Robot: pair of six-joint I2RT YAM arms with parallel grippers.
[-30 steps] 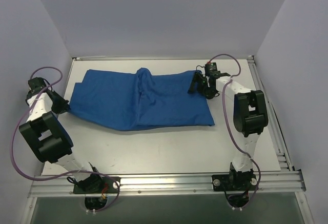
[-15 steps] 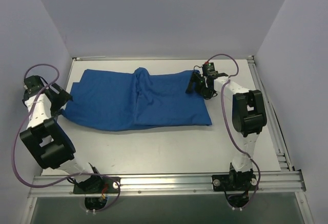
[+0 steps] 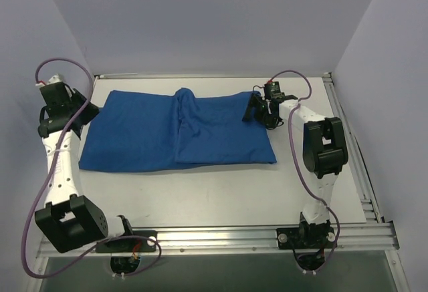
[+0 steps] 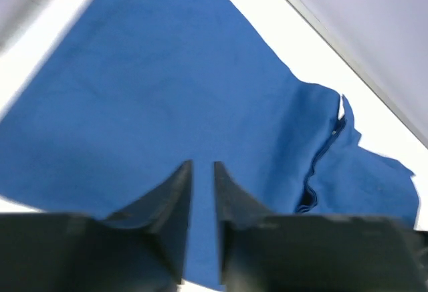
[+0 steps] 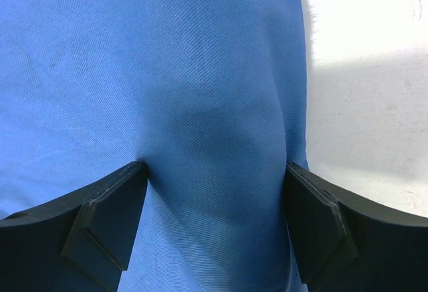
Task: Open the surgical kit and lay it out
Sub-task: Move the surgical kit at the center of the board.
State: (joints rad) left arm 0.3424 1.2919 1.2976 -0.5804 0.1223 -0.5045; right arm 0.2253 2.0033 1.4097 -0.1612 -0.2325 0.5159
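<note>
The royal-blue cloth wrap point(image 3: 167, 131) of the surgical kit lies spread across the back half of the table, with a raised fold point(image 3: 187, 101) near its middle. No tray or instruments show. My left gripper point(image 3: 85, 113) hangs above the cloth's left edge. In the left wrist view its jaws point(image 4: 202, 165) stand a narrow gap apart, with nothing between them and the cloth point(image 4: 167, 91) well below. My right gripper point(image 3: 257, 111) rests on the cloth's far right corner. Its jaws point(image 5: 215, 166) are wide open, and a bulge of cloth point(image 5: 200, 71) sits between the fingertips.
White table point(image 3: 221, 192) shows in front of the cloth and to its right point(image 5: 374, 71). Grey walls close in the left, back and right sides. A metal rail point(image 3: 214, 235) carries both arm bases at the near edge.
My left arm has risen and swung back from the cloth's left edge, and its jaws have let go. The cloth's left side now lies flatter and farther left. The right arm has barely moved.
</note>
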